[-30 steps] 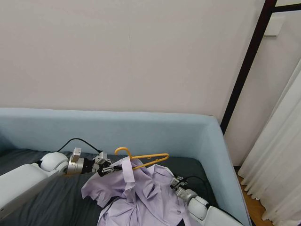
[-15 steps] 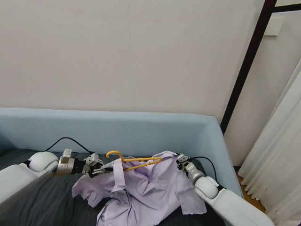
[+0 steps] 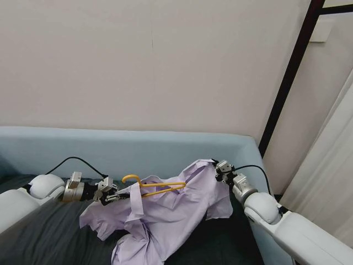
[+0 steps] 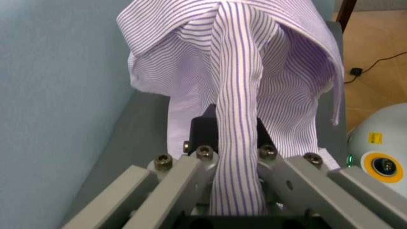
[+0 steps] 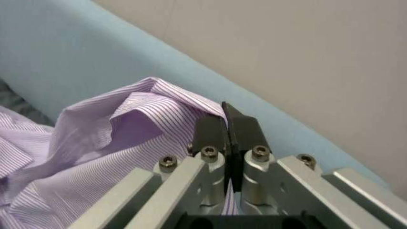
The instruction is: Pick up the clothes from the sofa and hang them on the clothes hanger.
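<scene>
A lilac striped shirt [image 3: 165, 218] is held up over the dark sofa seat [image 3: 38, 234], threaded on a yellow hanger [image 3: 160, 186]. My left gripper [image 3: 112, 195] is raised above the seat at the shirt's left end, shut at the hanger's end by the hook. In the left wrist view a strip of the shirt [image 4: 237, 95] drapes over the left gripper [image 4: 232, 130] and hides the grasp. My right gripper [image 3: 222, 169] is raised by the sofa's back corner, shut on the shirt's edge. The right wrist view shows the right gripper [image 5: 226, 125] pinching a fold of the shirt [image 5: 127, 143].
The pale blue sofa back [image 3: 165, 152] and side arm [image 3: 259, 182] wall in the seat behind and to the right. A black pole [image 3: 287, 77] stands beyond the corner, with a white curtain [image 3: 331, 182] at the far right. A white wall rises behind.
My right gripper has risen from low on the seat to the sofa's back corner, drawing the shirt up and right. My left gripper has slid left with the hanger, stretching the shirt.
</scene>
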Motion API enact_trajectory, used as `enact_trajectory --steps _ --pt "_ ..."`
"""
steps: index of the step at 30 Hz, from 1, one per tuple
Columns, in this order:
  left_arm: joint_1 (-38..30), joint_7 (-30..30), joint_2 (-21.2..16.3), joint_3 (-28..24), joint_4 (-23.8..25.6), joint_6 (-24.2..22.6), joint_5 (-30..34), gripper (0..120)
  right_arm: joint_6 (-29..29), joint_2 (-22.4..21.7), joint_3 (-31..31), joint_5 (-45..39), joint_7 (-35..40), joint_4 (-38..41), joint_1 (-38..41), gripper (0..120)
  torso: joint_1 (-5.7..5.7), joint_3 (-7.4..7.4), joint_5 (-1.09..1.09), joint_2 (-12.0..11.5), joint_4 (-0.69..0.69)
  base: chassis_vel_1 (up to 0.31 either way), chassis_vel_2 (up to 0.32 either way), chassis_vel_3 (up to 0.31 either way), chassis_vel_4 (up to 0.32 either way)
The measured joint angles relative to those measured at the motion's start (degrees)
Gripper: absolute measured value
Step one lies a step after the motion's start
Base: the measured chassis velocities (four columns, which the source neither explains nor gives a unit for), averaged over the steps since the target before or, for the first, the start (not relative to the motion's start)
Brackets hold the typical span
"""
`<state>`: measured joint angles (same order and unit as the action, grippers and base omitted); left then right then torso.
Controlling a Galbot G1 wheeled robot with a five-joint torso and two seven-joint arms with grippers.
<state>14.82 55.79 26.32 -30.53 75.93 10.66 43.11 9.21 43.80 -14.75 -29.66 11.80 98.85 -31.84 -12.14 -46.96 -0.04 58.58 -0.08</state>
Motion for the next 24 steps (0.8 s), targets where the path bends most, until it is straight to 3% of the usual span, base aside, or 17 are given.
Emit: enact_trajectory --steps 18,24 --pt "-0.3 -0.8 -0.7 0.1 0.7 0.0 -4.2 1 5.0 -4.2 5.5 -8.7 3.0 8.2 -0.1 0 0.0 0.0 -0.01 0.0 0.0 0.0 0.0 0.0 0.0" --pt "-0.7 -2.6 -0.5 0.1 0.9 -1.0 -2.4 1 5.0 -6.0 7.6 -9.3 3.0 11.8 -2.0 0 0.0 0.0 -0.01 0.0 -0.01 0.0 0.0 0.0 0.0"
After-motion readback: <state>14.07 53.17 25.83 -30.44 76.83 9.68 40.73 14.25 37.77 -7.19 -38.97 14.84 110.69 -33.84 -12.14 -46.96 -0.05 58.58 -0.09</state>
